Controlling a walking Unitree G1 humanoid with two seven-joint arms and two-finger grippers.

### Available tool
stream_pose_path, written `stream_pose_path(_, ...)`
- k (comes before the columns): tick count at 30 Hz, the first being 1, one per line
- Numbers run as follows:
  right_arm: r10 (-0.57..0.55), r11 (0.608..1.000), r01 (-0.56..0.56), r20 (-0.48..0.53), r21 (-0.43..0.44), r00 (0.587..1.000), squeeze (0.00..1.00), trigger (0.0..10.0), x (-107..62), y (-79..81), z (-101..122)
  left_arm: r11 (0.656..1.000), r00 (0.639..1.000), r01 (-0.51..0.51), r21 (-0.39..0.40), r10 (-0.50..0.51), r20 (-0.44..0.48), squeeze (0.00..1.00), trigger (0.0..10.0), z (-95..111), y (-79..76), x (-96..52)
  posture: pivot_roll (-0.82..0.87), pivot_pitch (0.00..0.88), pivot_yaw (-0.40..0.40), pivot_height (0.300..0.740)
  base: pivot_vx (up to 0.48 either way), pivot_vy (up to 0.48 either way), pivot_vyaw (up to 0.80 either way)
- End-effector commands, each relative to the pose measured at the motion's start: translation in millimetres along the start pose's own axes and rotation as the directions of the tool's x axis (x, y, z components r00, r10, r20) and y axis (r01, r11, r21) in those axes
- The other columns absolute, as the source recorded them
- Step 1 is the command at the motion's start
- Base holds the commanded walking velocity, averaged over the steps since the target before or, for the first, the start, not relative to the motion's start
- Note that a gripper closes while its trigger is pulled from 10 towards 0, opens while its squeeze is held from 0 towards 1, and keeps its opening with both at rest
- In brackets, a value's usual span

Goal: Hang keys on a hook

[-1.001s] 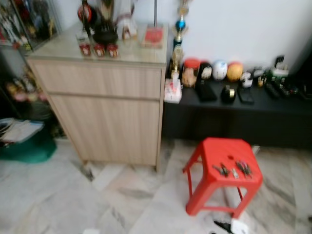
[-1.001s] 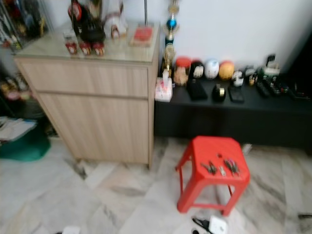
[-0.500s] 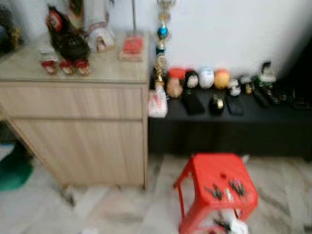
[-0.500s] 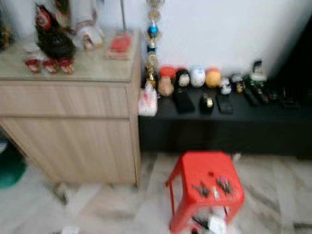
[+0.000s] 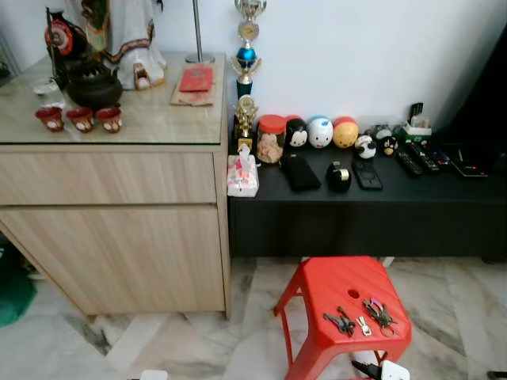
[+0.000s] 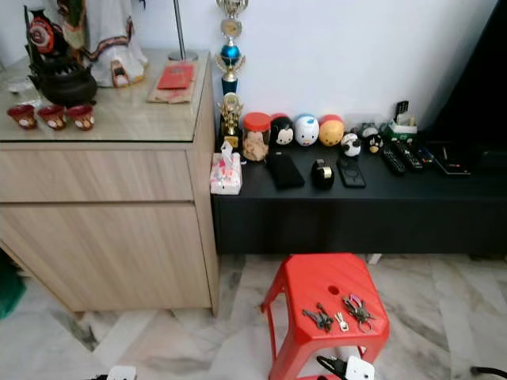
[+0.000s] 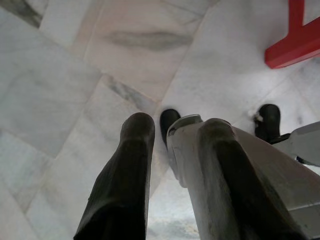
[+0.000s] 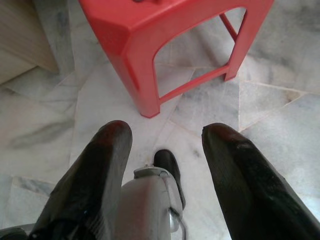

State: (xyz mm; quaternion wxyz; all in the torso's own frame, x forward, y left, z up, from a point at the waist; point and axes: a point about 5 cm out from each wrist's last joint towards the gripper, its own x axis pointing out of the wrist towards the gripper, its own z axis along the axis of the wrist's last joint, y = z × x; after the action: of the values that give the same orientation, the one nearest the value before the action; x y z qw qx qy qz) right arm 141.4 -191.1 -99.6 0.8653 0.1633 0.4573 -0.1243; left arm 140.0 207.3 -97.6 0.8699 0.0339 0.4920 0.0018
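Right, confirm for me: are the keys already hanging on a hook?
No, the keys lie flat on the seat of the red stool, which stands on the marble floor in front of the black low shelf.

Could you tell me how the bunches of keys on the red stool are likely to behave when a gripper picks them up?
The keys lie in a few loose bunches on the red stool, so each would probably dangle and swing from its ring rather than stay stiff. They look small and metallic, likely light yet slippery. Lying flat on smooth plastic, they may slide when nudged.
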Motion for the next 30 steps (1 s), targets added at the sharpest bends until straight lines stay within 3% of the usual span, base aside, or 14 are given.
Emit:
stream_pose_path(1,-0.006,1.0,0.006,-0.002,-0.003,1.0,0.0,10.0,-0.4,-3.0,0.0,1.0,1.0,0.005,0.006,-0.005,-0.026,0.0,10.0,-7.6,-2.0,-1.2,0.03,0.0,-0.044,0.74,0.0,-0.289,0.0)
stream_pose_path(13,0.002,1.0,-0.002,0.009,-0.006,1.0,0.0,10.0,-1.0,-2.4,-1.2,1.0,0.999,0.007,0.023,-0.006,-0.033,0.0,10.0,-9.7,-1.3,-1.8,0.02,0.0,-0.032,0.74,0.0,-0.266,0.0)
stream_pose_path(21,0.019,1.0,-0.02,0.117,0.011,0.993,0.0,10.0,-1.9,-1.4,8.2,1.0,0.999,0.003,0.024,-0.003,-0.033,0.0,10.0,-9.8,-1.4,-1.8,-0.01,0.0,-0.025,0.74,0.0,0.0,0.0)
stream_pose_path(22,0.068,0.998,-0.067,0.272,-0.016,0.96,0.0,10.0,7.6,17.8,77.1,1.0,1.0,0.003,0.025,-0.002,-0.032,0.0,10.0,-9.4,-1.4,-1.7,-0.01,0.0,-0.025,0.74,0.0,0.0,0.0)
stream_pose_path(23,0.086,0.996,-0.084,0.317,-0.02,0.944,0.0,10.0,8.2,24.5,98.8,1.0,1.0,0.002,0.026,-0.001,-0.03,0.0,10.0,-9.0,-1.3,-1.6,-0.01,0.0,-0.025,0.74,0.0,0.0,0.0)
stream_pose_path(27,0.116,0.993,-0.107,0.454,-0.046,0.884,0.0,10.0,3.2,35.0,136.9,1.0,1.0,-0.016,-0.022,0.016,-0.017,0.0,10.0,-8.1,-0.4,-1.7,-0.02,0.0,-0.017,0.74,0.0,0.0,0.0)
stream_pose_path(30,0.145,0.989,-0.123,0.498,-0.077,0.855,0.0,10.0,0.5,39.9,146.6,0.998,1.0,-0.027,-0.053,0.026,-0.009,0.0,10.0,-7.9,0.1,-1.8,-0.02,0.0,-0.017,0.74,0.0,0.0,0.0)
